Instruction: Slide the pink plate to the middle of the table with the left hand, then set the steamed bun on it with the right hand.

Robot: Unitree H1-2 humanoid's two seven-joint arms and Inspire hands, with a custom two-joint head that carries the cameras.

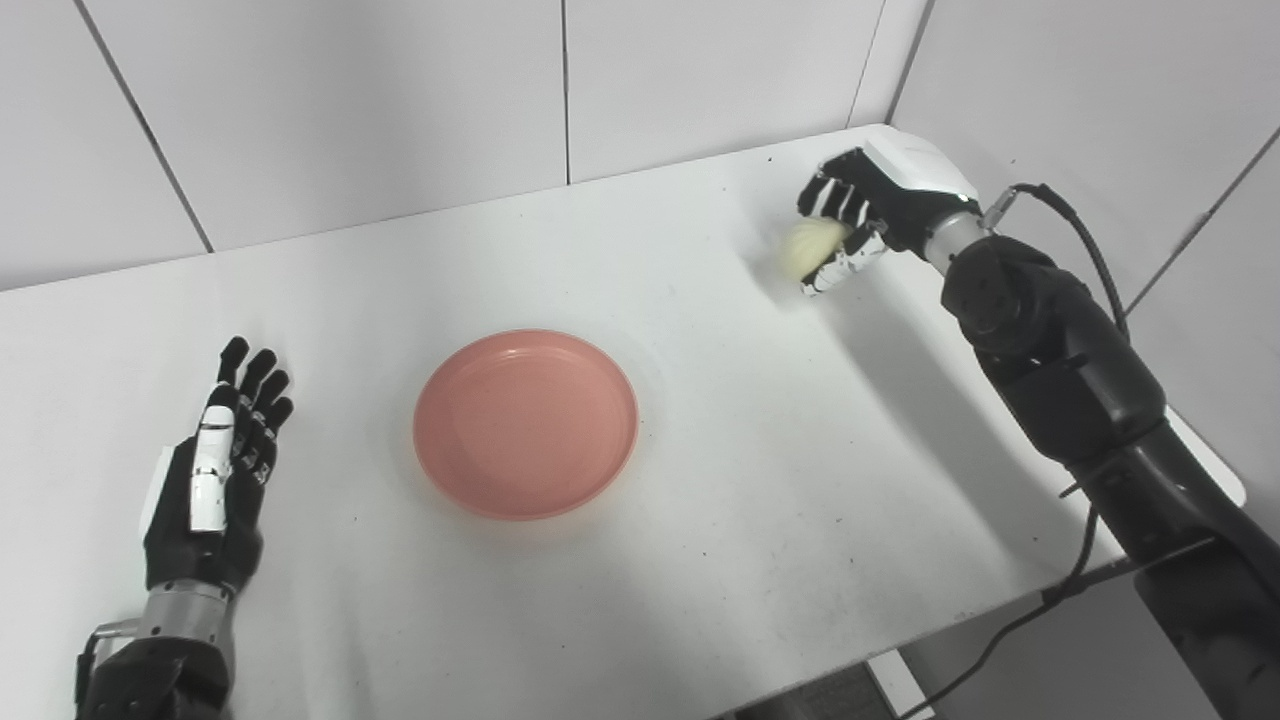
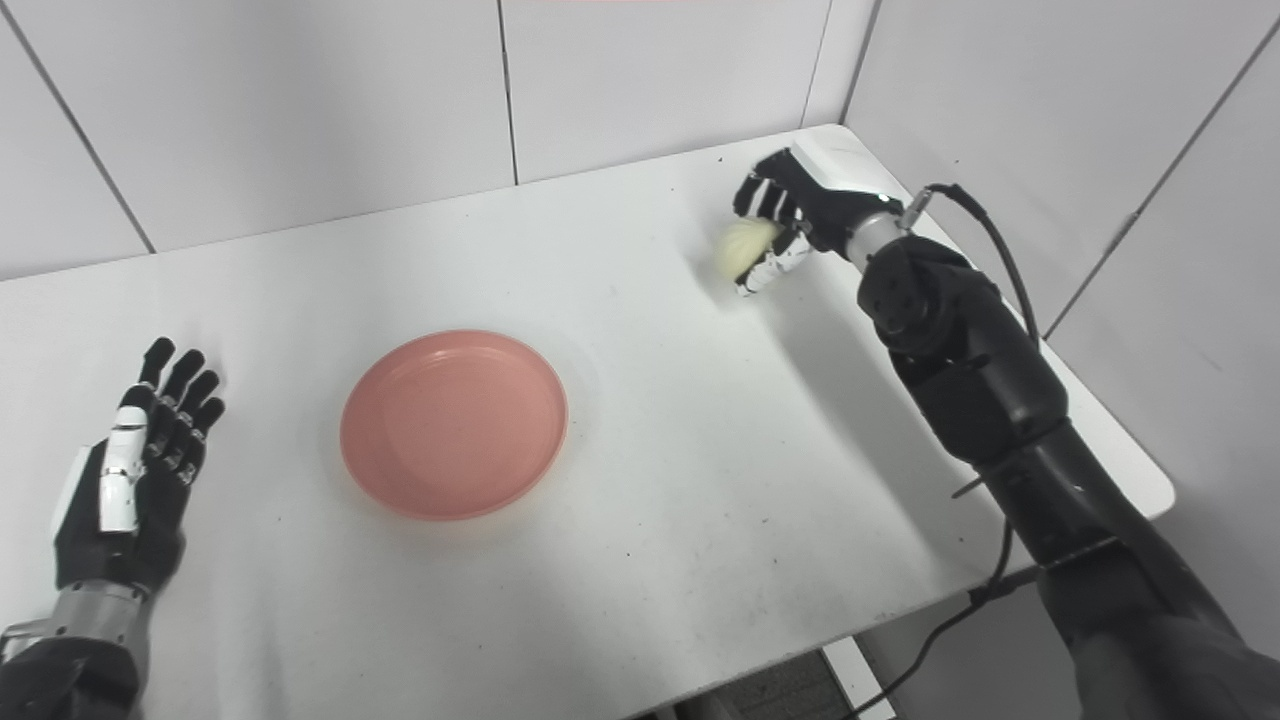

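The pink plate (image 1: 526,422) lies flat and empty near the middle of the white table (image 1: 700,500). My left hand (image 1: 222,460) is held open above the table to the plate's left, fingers straight, apart from the plate. My right hand (image 1: 856,215) is at the far right corner, its fingers closed around the pale steamed bun (image 1: 810,248). The bun looks blurred and sits at or just above the table surface. It also shows in the right eye view (image 2: 742,250), held between the thumb and fingers of the right hand (image 2: 790,220).
White walls enclose the table at the back and right. The table's right edge (image 1: 1200,450) runs beneath my right arm. A black cable (image 1: 1080,240) loops along the right forearm and hangs below the table's front edge.
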